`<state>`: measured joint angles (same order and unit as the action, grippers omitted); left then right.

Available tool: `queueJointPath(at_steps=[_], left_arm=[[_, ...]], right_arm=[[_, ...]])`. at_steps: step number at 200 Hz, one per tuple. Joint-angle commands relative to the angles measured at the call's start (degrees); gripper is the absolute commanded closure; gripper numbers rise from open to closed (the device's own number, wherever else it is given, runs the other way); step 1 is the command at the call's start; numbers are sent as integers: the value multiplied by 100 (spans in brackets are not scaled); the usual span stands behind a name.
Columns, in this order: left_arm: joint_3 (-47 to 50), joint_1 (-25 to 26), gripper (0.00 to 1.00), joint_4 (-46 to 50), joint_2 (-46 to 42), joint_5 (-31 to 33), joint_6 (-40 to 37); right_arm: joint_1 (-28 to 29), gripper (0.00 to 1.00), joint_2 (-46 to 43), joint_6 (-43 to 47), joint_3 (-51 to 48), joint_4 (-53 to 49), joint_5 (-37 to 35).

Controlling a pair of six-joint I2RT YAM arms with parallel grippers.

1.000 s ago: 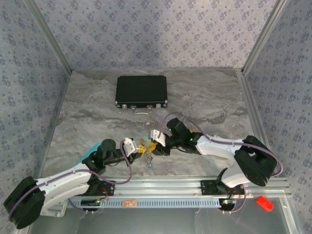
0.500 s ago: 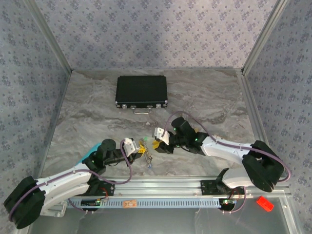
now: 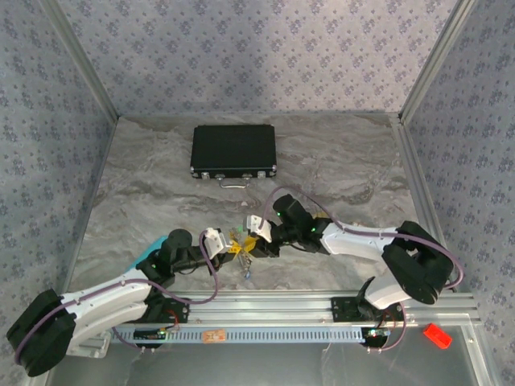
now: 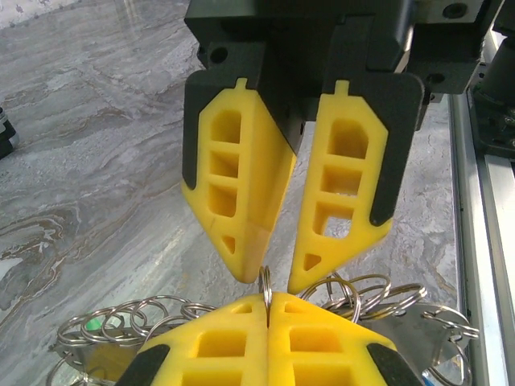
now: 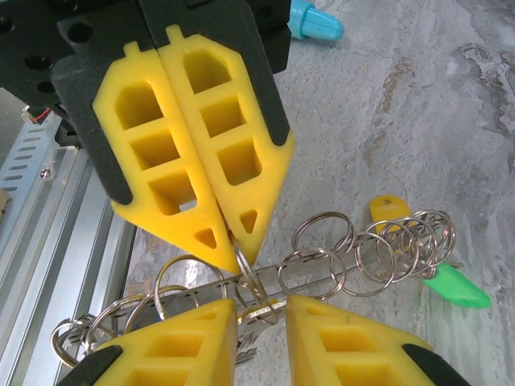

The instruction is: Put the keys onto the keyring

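Note:
The keyring (image 5: 338, 261) is a thin metal strip strung with several silvery rings, lying low over the marble; it also shows as the rings (image 4: 362, 289). My left gripper (image 4: 268, 299) is shut on one upright ring of it, which also shows under that gripper (image 5: 235, 256). My right gripper (image 5: 261, 312) is open, its fingers on either side of that ring's lower end, where a small brass key (image 5: 256, 315) hangs. A yellow head (image 5: 386, 211) and a green tag (image 5: 455, 287) lie at the far end. In the top view both grippers (image 3: 233, 245) (image 3: 253, 240) meet tip to tip.
A black case (image 3: 233, 150) lies at the back of the marble table (image 3: 338, 169). The aluminium rail (image 3: 265, 305) runs along the near edge, close in front of both grippers. A light blue piece (image 5: 315, 22) sits beyond the left gripper. A red object (image 3: 437, 335) lies outside at the right.
The right gripper drew back to the right half a second ago, then came in again to the held ring. The left gripper has held still.

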<state>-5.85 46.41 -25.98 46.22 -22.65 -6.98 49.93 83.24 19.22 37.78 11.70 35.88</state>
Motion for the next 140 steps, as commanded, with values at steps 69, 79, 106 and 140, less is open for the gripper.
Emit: queueJointPath(at_steps=[69, 79, 106, 140], left_arm=[[-54, 8, 100, -348, -47, -192, -50], [-49, 7, 100, -336, -59, -169, -40], [-61, 1, 93, -155, -157, 25, -21], [-212, 1, 79, 401, -242, 153, -128]], right_arm=[[24, 92, 221, -98, 267, 295, 332], [8, 99, 211, -94, 267, 281, 339], [-11, 100, 98, 18, 310, 10, 254], [77, 100, 62, 594, 737, -1169, -148]])
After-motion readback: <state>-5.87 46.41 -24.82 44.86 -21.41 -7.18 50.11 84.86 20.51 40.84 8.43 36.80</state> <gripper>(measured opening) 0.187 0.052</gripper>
